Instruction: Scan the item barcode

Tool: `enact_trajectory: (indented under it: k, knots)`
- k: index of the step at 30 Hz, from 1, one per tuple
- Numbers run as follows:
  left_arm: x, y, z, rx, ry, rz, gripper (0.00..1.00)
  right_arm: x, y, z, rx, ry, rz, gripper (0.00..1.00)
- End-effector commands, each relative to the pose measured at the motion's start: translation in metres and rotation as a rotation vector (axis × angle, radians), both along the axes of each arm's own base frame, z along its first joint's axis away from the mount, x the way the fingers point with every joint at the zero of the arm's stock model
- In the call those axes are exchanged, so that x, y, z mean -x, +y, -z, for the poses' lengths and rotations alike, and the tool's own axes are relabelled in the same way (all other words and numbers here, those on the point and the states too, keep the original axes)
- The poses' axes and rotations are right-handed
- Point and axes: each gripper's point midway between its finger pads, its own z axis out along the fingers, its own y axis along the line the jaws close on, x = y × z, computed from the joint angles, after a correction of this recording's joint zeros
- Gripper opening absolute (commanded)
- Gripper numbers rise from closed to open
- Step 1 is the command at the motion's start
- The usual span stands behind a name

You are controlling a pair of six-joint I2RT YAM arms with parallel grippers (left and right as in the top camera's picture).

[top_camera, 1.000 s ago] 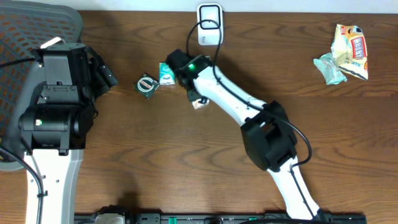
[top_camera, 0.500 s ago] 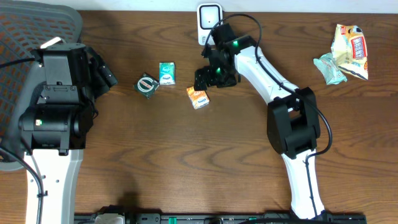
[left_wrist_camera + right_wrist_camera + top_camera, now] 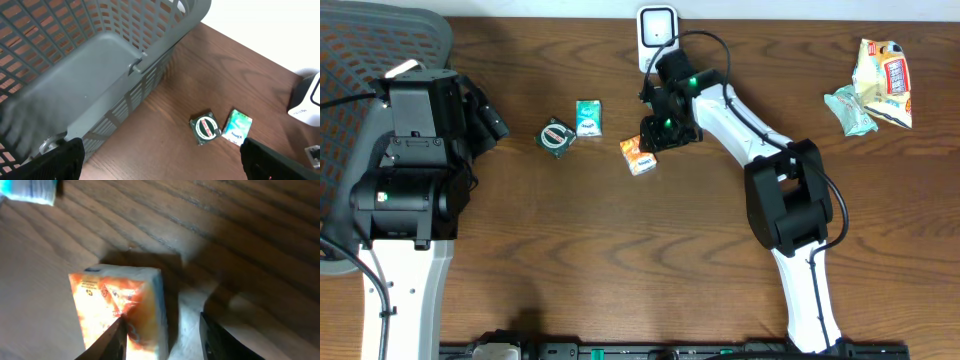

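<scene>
Right arm has swung right since a second ago. The orange packet (image 3: 638, 158) kept its spot on the bench (image 3: 570, 250) below the scanner (image 3: 657, 25), long axis diagonal, upper-left to lower-right. Right fingers (image 3: 112, 340) apart, one tip over the packet, seen only in the wrist view. Green box (image 3: 588, 117) and dark square packet sit left. Left fingers (image 3: 65, 160) wide apart over the grey basket (image 3: 100, 60), which shows bare mesh.
</scene>
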Motion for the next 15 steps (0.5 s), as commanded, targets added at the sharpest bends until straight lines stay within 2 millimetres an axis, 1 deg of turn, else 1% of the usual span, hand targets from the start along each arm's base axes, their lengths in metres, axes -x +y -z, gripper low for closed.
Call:
enact_trajectory:
  k: [1, 2, 4, 5, 9, 11, 12, 15]
  knots:
    - [0.002, 0.003, -0.007, -0.003, -0.02, -0.014, 0.97, 0.011, 0.014, -0.007, -0.065, 0.0, -0.027, 0.39]
    - [0.002, 0.003, -0.007, -0.003, -0.02, -0.014, 0.98, 0.013, 0.016, -0.005, -0.084, 0.006, -0.032, 0.37]
    - [0.002, 0.003, -0.007, -0.003, -0.02, -0.014, 0.98, 0.016, 0.019, -0.003, -0.112, 0.017, -0.037, 0.28]
    - [0.002, 0.003, -0.007, -0.003, -0.02, -0.014, 0.98, 0.017, 0.019, -0.002, -0.12, 0.021, -0.038, 0.25]
    - [0.002, 0.003, -0.007, -0.003, -0.02, -0.014, 0.98, 0.023, 0.024, -0.005, -0.167, 0.05, -0.053, 0.2]
    - [0.002, 0.003, -0.007, -0.003, -0.02, -0.014, 0.98, 0.025, 0.027, -0.008, -0.192, 0.057, -0.067, 0.15]
    - [0.002, 0.003, -0.007, -0.003, -0.02, -0.014, 0.98, 0.027, 0.029, -0.009, -0.206, 0.067, -0.071, 0.01]
    - [0.002, 0.003, -0.007, -0.003, -0.02, -0.014, 0.98, 0.032, 0.036, -0.017, -0.271, 0.081, -0.107, 0.01]
